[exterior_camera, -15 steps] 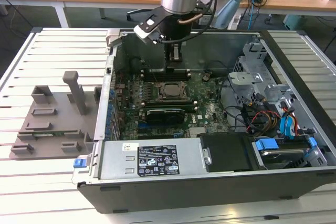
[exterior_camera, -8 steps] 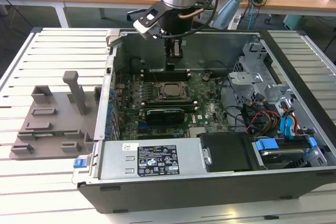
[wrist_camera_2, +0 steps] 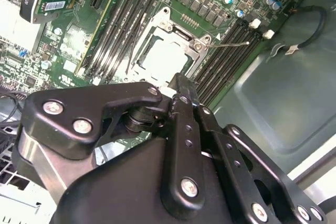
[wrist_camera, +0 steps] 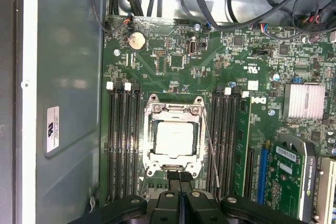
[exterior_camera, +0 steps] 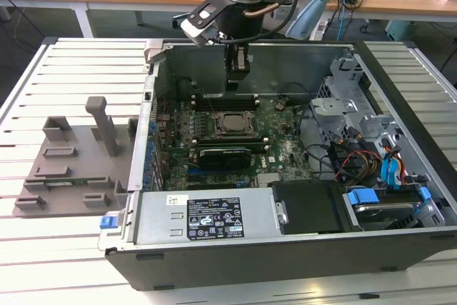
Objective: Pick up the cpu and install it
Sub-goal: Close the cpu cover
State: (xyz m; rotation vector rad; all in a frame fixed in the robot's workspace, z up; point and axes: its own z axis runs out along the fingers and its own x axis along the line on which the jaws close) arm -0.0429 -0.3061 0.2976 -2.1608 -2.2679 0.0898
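Observation:
The cpu (wrist_camera: 173,137), a pale silvery square, lies flat inside the socket frame (wrist_camera: 152,109) on the green motherboard; it also shows in the second wrist view (wrist_camera_2: 164,59) and the exterior view (exterior_camera: 232,123). My gripper (exterior_camera: 234,83) hangs inside the open computer case, above the board and a little behind the socket toward the case's back wall. Its black fingers (wrist_camera: 179,181) are pressed together with nothing between them, their tips just off one edge of the socket frame. In the second wrist view the gripper (wrist_camera_2: 178,85) stands clear of the cpu.
Memory slots (wrist_camera: 123,140) flank the socket. A card (exterior_camera: 225,155) sits in front of it, and the silver power supply (exterior_camera: 207,216) fills the case's front. Drive cages and cables (exterior_camera: 364,155) crowd the exterior view's right. A grey plastic tray (exterior_camera: 71,169) with an upright post lies at the left.

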